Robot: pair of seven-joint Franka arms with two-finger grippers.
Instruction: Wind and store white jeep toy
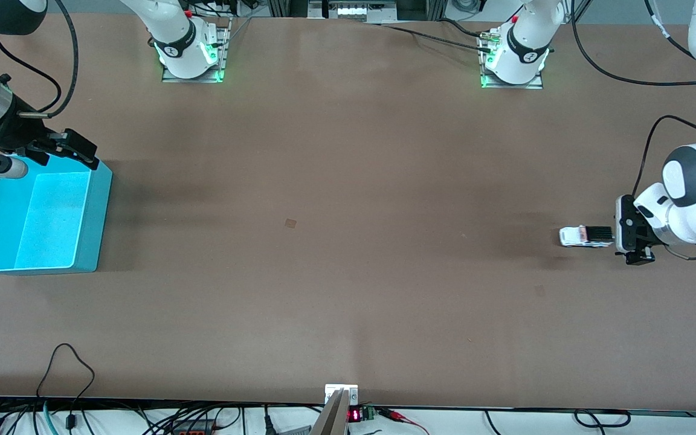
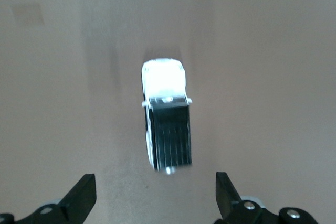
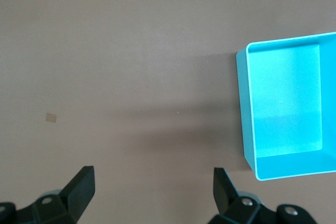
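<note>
Jeep free on the table, both claws released

The brown table carries a cyan bin at the right arm's end. The right claw hangs spread wide over the bin's rim, holding nothing. At the left arm's end, the left claw sits low with fingers apart, and the white jeep toy stands on the table just beside it, ungripped.
</note>
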